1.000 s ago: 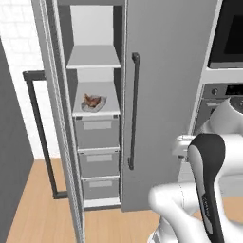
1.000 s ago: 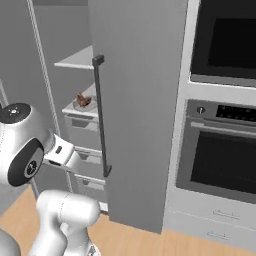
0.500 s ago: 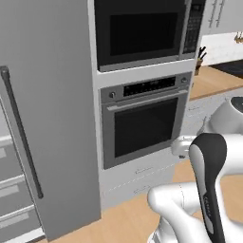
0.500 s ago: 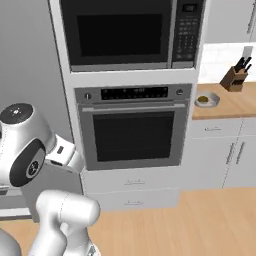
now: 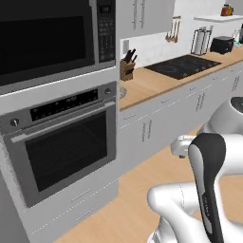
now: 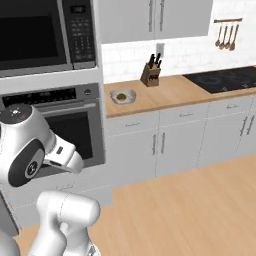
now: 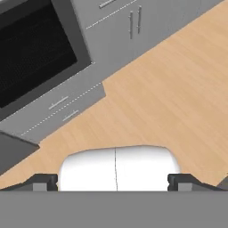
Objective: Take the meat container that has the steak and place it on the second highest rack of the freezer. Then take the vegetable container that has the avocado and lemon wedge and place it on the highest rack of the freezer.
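Now heading for the vegetable container [image 6: 122,96] at twelve o'clock on the counter [image 6: 170,92]; my gripper [image 7: 115,181] is carrying nothing, jaws apart. Next: closing in.

This is looking like a home kitchen. A black built-in microwave [image 6: 35,32] is sitting above a grey wall oven [image 5: 64,147], and a wooden bench [image 6: 175,90] is carrying a knife block [image 6: 151,74] and a black flat cooktop [image 6: 225,80]. Grey cupboards [image 6: 155,17] are hanging above.
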Motion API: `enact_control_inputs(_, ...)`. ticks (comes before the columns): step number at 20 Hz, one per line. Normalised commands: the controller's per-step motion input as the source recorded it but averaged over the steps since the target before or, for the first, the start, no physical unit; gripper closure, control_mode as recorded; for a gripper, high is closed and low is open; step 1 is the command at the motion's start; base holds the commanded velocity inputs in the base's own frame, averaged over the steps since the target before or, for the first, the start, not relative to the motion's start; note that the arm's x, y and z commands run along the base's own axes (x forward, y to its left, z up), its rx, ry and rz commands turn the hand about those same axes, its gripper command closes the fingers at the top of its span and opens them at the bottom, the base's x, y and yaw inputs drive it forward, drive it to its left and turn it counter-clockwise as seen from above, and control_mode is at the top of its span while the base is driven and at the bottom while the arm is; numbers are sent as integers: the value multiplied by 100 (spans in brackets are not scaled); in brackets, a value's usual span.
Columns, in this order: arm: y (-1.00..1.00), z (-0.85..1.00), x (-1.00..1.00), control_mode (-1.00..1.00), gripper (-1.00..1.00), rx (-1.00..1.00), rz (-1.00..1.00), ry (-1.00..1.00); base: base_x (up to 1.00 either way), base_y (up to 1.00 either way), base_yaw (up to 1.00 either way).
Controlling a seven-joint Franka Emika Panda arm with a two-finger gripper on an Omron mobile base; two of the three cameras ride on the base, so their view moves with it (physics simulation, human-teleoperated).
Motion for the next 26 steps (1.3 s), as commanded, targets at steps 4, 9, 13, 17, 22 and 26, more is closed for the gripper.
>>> enact_control_inputs(4, 0, 0, 0, 100, -100, 0, 0, 0, 94, -74, -11)
enact_control_inputs(9, 0, 0, 0, 100, -100, 0, 0, 0, 100, -48, 7)
enact_control_inputs(13, 0, 0, 0, 100, -100, 0, 0, 0, 100, -77, 20)
enact_control_inputs(17, 0, 0, 0, 100, -100, 0, 0, 0, 100, -64, 47)
enact_control_inputs(22, 0, 0, 0, 100, -100, 0, 0, 0, 74, -34, 66)
enact_control_inputs(26, 0, 0, 0, 100, -100, 0, 0, 0, 56, -18, 70)
